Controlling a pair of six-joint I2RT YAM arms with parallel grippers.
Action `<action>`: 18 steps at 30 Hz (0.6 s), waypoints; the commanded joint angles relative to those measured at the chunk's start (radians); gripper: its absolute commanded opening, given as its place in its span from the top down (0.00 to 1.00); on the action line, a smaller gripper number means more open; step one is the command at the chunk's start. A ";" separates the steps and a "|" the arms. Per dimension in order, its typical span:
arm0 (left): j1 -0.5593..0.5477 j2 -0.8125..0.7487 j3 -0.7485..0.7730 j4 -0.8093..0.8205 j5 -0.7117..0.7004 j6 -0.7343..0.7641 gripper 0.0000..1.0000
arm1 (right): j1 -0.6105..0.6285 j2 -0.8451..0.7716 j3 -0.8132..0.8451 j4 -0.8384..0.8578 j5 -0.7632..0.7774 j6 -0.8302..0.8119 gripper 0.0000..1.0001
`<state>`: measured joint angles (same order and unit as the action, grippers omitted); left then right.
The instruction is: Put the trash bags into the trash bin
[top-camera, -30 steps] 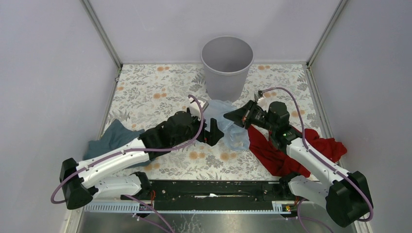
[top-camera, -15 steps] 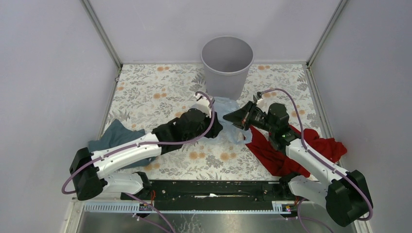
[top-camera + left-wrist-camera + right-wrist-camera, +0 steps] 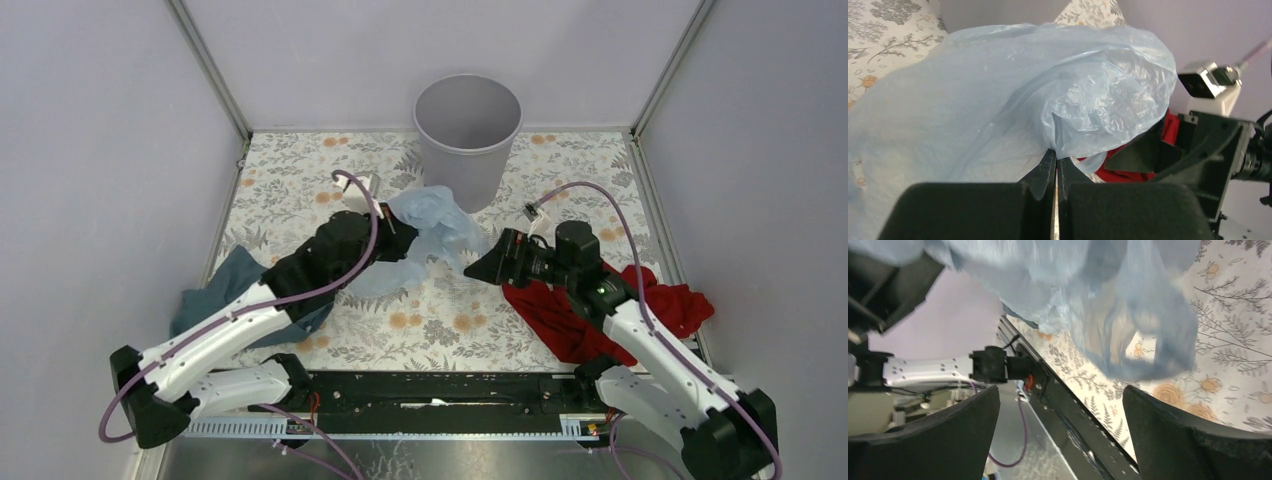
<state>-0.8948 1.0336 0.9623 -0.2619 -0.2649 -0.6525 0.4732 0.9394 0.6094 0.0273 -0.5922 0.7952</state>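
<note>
The pale-blue translucent trash bag (image 3: pixel 438 224) hangs bunched just in front of the grey round trash bin (image 3: pixel 468 135) at the back of the table. My left gripper (image 3: pixel 408 243) is shut on a fold of the bag (image 3: pixel 1013 95); in its wrist view the fingertips (image 3: pixel 1049 159) pinch the plastic with no gap. To the bag's right, my right gripper (image 3: pixel 474 268) is open and apart from it. In the right wrist view its fingers (image 3: pixel 1153 415) spread wide around nothing, with the bag (image 3: pixel 1098 295) hanging ahead of the gripper (image 3: pixel 1060 392).
A red cloth (image 3: pixel 565 322) lies under the right arm. A dark teal cloth (image 3: pixel 222 285) lies at the left, beside the left arm. The table has a floral cover (image 3: pixel 300 180), and pale lavender walls close in the sides and back.
My left gripper closed on the bag and pulled it up and to the left. My right gripper opened, let the bag go and drew back slightly.
</note>
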 commanded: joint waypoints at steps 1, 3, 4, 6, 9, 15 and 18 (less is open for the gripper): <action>0.035 -0.080 0.022 -0.054 0.013 -0.081 1.00 | 0.011 -0.137 -0.021 -0.140 0.029 -0.217 0.00; 0.046 -0.102 0.028 -0.060 0.033 -0.109 1.00 | 0.011 -0.156 -0.077 -0.050 0.015 -0.151 0.00; 0.048 -0.111 0.030 -0.058 0.039 -0.119 1.00 | 0.011 -0.153 -0.108 0.044 0.000 -0.105 0.00; 0.048 -0.125 0.032 -0.052 0.047 -0.139 1.00 | 0.011 -0.119 -0.151 0.209 -0.027 -0.007 0.00; 0.049 -0.145 0.029 -0.031 0.076 -0.156 1.00 | 0.011 -0.042 -0.159 0.380 -0.008 0.096 0.00; 0.050 -0.160 0.037 -0.045 0.081 -0.170 1.00 | 0.011 -0.011 -0.180 0.521 0.123 0.276 0.00; 0.050 -0.163 0.039 -0.049 0.078 -0.170 1.00 | 0.004 -0.036 -0.197 0.533 0.187 0.325 0.00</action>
<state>-0.8494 0.8886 0.9623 -0.3252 -0.1974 -0.8066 0.4778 0.9398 0.4271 0.4187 -0.5121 1.0016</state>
